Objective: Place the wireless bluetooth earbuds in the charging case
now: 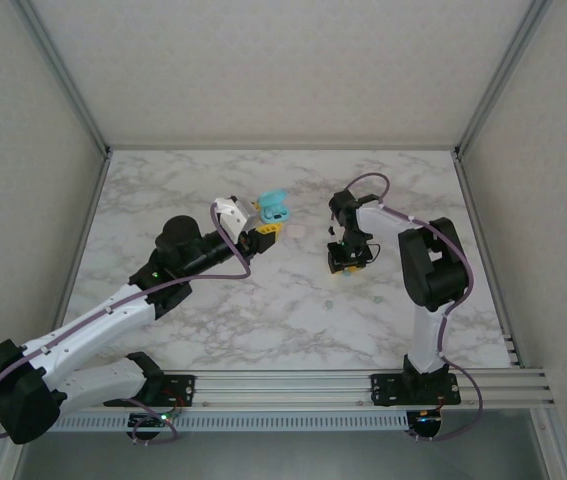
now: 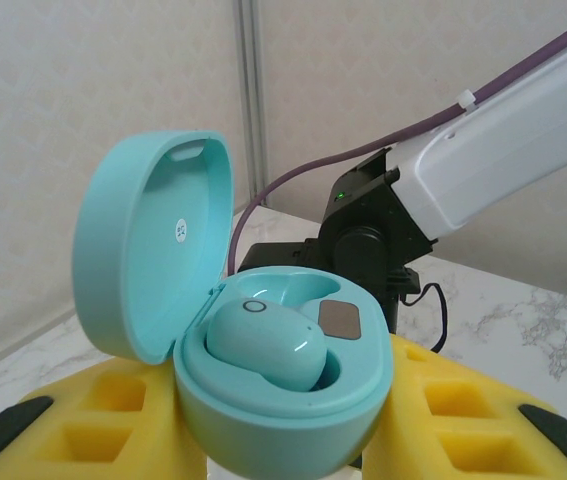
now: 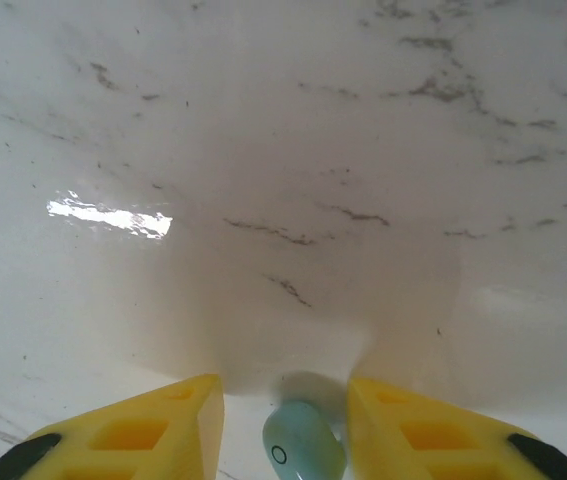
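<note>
Currently: left gripper clamping charging case, presenting vacant socket 2 o'clock of seated earbud; right gripper, fingers apart, straddling loose earbud.

On the left arm: stretched high from the near-left corner toward the middle of the worktop, clamped at the jaws on the charging case, between yellow fingers. On the right arm: folded upright (elbow high), wrist bent down, yellow fingers parted, pointing straight at the worktop.
</note>
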You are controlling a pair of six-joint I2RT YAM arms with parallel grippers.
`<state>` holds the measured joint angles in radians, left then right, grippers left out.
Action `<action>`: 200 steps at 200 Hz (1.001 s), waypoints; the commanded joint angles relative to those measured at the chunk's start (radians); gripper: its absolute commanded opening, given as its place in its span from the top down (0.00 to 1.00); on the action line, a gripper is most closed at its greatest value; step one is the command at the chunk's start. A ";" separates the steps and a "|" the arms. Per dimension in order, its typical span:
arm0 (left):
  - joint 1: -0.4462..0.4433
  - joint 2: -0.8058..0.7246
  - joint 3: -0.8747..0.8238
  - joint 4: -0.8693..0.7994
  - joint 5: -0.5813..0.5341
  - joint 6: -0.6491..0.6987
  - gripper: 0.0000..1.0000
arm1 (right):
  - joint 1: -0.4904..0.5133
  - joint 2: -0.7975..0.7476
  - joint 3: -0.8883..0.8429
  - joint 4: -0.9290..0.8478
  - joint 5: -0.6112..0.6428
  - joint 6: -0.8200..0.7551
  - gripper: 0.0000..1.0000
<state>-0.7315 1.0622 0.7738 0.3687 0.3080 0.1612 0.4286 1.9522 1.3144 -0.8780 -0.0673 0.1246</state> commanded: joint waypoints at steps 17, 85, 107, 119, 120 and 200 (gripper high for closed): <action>-0.008 0.000 0.014 0.012 0.004 -0.007 0.78 | -0.005 0.020 0.026 -0.043 0.022 -0.030 0.68; -0.009 0.004 0.014 0.013 0.004 -0.008 0.78 | -0.003 0.008 0.032 -0.091 0.014 -0.056 0.66; -0.009 0.003 0.010 0.014 0.001 -0.010 0.78 | -0.004 -0.007 0.035 -0.093 -0.021 -0.068 0.65; -0.009 0.004 0.011 0.015 0.000 -0.010 0.78 | -0.003 -0.006 0.041 -0.099 -0.022 -0.077 0.64; -0.009 0.004 0.011 0.015 0.000 -0.010 0.78 | -0.003 -0.006 0.042 -0.100 -0.020 -0.077 0.64; -0.011 0.000 0.011 0.009 -0.002 -0.008 0.79 | -0.005 -0.014 0.049 -0.072 -0.049 -0.048 0.59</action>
<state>-0.7315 1.0683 0.7738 0.3637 0.3080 0.1612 0.4278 1.9545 1.3457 -0.9573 -0.0822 0.0669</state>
